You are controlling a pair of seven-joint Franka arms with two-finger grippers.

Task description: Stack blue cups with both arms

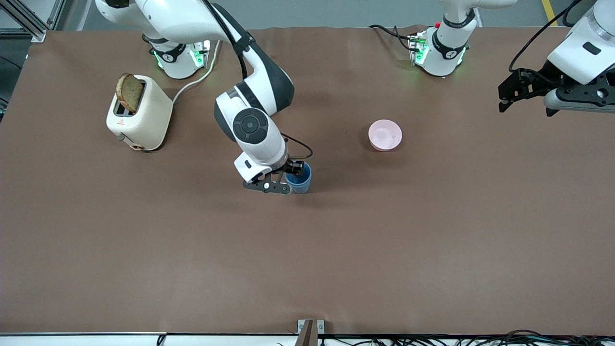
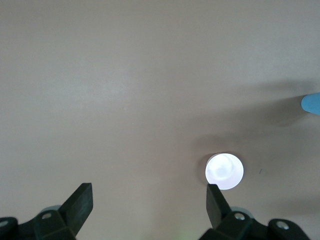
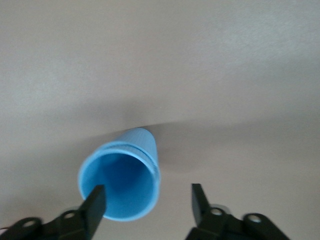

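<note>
Toward the right arm's end of the brown table [image 1: 432, 250] stands a cream toaster [image 1: 139, 114] with a slice of brown bread [image 1: 129, 92] upright in its slot; its white cord [image 1: 194, 82] runs toward the right arm's base.

The right arm reaches down to mid-table, and the right gripper [image 1: 289, 178] is moving above a blue cup [image 1: 299, 179]. In the right wrist view the gripper [image 3: 147, 204] has its fingers [image 3: 95, 204] spread wide, not clamped. One finger stands above the rim of the cup [image 3: 122, 175], over its mouth, and the other stands apart from the cup's wall with bare table between. A double line shows around the rim, so this looks like two cups nested one in the other. The stack stands upright on the table.

The pink bowl [image 1: 385, 135] rests on the table toward the left arm's end from the right gripper, well apart from the cup and farther from the front camera than it.

The left arm waits raised over its own end of the table. The left gripper [image 1: 511, 91] holds nothing; in the left wrist view the gripper [image 2: 150, 202] is wide open above bare table, with the bowl [image 2: 224, 171] just beside one finger [image 2: 216, 202] and a sliver of the blue cup [image 2: 311, 103] at the frame edge.
</note>
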